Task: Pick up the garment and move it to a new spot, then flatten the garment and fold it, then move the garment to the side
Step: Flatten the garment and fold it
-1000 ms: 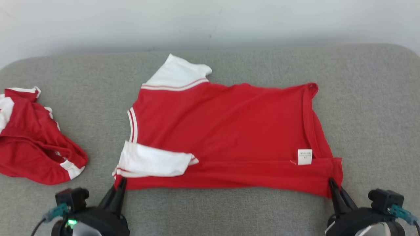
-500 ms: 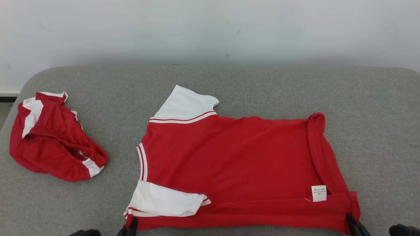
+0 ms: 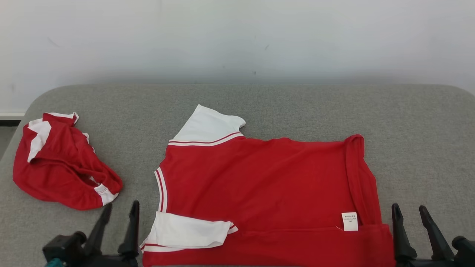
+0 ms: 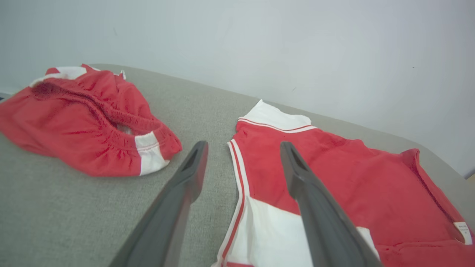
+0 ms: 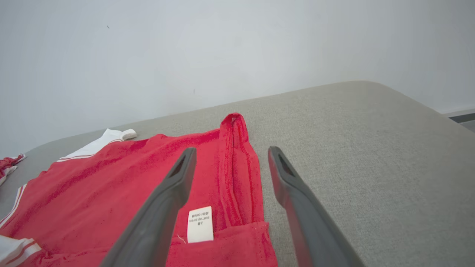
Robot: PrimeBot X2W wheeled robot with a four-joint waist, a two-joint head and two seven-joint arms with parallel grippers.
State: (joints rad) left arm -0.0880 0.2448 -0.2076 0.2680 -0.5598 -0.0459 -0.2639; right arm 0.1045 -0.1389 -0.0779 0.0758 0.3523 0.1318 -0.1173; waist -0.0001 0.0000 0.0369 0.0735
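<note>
The garment (image 3: pixel 259 178) is a red shirt with white sleeves, lying spread out on the grey padded surface (image 3: pixel 297 107). Its near edge is folded over in a narrow band, and a white label (image 3: pixel 350 221) shows near the right end. My left gripper (image 3: pixel 121 207) stands open just left of the shirt's near-left sleeve, with nothing between its fingers. My right gripper (image 3: pixel 409 207) stands open just right of the shirt's near-right corner, also holding nothing. The left wrist view shows the open left gripper (image 4: pixel 243 148) over the collar edge of the garment (image 4: pixel 352 185). The right wrist view shows the open right gripper (image 5: pixel 232 152) over the hem side of the garment (image 5: pixel 111 178).
A crumpled pair of red shorts with white trim (image 3: pixel 59 174) lies at the left end of the surface, seen close in the left wrist view as the shorts (image 4: pixel 81 118). A pale wall (image 3: pixel 237 37) rises behind. Bare grey surface stretches to the right of the shirt.
Both grippers have opened and let go of the shirt's near corners, and now stand just outside them. The head camera has tilted, so the whole picture has shifted.
</note>
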